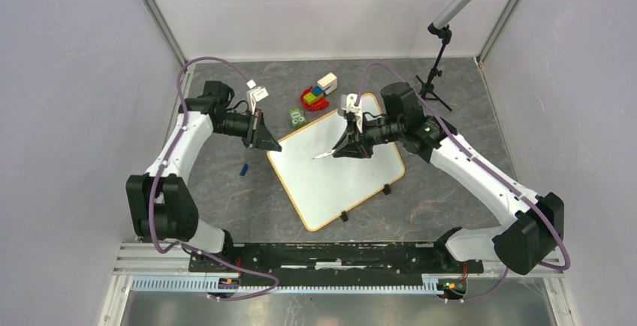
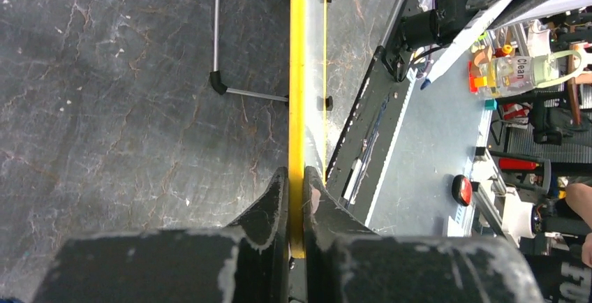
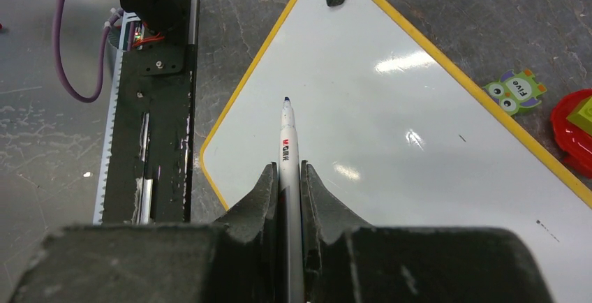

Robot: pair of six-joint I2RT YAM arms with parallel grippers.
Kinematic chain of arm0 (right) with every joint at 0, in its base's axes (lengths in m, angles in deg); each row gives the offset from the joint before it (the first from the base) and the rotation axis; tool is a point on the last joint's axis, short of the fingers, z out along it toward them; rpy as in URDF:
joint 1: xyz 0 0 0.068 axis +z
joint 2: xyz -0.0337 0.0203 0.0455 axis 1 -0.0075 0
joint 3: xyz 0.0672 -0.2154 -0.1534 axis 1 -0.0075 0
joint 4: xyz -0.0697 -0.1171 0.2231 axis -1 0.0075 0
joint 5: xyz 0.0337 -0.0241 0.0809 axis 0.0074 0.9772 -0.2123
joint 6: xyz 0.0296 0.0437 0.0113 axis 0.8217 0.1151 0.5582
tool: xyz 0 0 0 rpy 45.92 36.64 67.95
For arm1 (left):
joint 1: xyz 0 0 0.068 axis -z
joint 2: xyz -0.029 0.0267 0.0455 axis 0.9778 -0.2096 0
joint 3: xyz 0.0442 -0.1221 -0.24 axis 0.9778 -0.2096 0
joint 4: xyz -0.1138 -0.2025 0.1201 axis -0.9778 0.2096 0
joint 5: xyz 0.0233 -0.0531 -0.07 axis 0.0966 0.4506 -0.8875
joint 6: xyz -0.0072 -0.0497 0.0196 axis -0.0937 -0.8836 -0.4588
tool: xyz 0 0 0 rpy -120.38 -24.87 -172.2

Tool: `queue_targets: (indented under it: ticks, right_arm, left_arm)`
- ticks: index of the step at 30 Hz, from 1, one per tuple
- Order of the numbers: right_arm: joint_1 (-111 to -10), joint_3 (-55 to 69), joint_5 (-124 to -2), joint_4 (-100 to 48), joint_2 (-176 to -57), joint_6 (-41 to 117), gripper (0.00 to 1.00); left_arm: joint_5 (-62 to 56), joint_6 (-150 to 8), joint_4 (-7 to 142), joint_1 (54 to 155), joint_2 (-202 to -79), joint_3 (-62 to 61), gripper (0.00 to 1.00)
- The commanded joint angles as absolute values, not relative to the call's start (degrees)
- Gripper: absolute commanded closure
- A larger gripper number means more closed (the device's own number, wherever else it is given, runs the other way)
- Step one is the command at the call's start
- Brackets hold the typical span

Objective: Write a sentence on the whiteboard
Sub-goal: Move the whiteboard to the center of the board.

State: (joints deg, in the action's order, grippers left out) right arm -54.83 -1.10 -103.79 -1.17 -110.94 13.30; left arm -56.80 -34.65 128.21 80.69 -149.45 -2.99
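Observation:
The whiteboard (image 1: 330, 179) is held tilted above the grey table, white with a yellow rim and two black clips (image 1: 386, 189) on its near edge. Its surface is blank; no sentence shows. My left gripper (image 1: 272, 146) is shut on the board's left corner rim (image 2: 297, 72), seen edge-on between the closed fingers (image 2: 297, 186). My right gripper (image 1: 342, 150) is shut on a white marker (image 3: 287, 142), uncapped, its dark tip pointing at the board (image 3: 405, 128) over its left middle. I cannot tell whether the tip touches.
A red bowl with toy blocks (image 1: 315, 95) and a green card (image 1: 298, 118) lie behind the board. A small blue cap (image 1: 243, 168) lies left of it. A black tripod stand (image 1: 434, 78) stands at the back right.

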Motion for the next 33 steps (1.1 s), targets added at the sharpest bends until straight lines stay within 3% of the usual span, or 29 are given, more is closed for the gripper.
queue_targets:
  ticks: [1, 22, 23, 27, 31, 33]
  right_arm:
    - [-54.8, 1.5, -105.0, 0.0, -108.8, 11.8, 1.00]
    - [-54.7, -1.6, -103.1, -0.9, -107.6, 12.8, 1.00]
    - [-54.7, -1.7, -102.7, -1.0, -107.5, 13.0, 1.00]
    - [-54.7, -1.8, -100.7, -1.8, -107.2, 14.2, 1.00]
    - [-54.3, -2.8, -97.3, -4.3, -106.3, 16.4, 1.00]
    - [-53.8, -3.5, -96.2, -5.6, -106.2, 17.5, 1.00]
  left_arm:
    - [-55.7, -31.8, 128.5, 83.9, -152.2, 0.1, 0.96]
    - [-51.4, -32.1, 128.5, 93.1, -161.1, 8.8, 0.97]
    - [-51.2, -32.5, 128.6, 93.1, -161.1, 9.0, 0.95]
    - [-50.4, -33.5, 128.3, 92.6, -158.6, 7.8, 0.69]
    - [-54.1, -36.5, 126.0, 86.5, -154.3, 4.5, 0.56]
    - [-57.5, -36.7, 125.7, 83.0, -152.4, 2.5, 0.54]
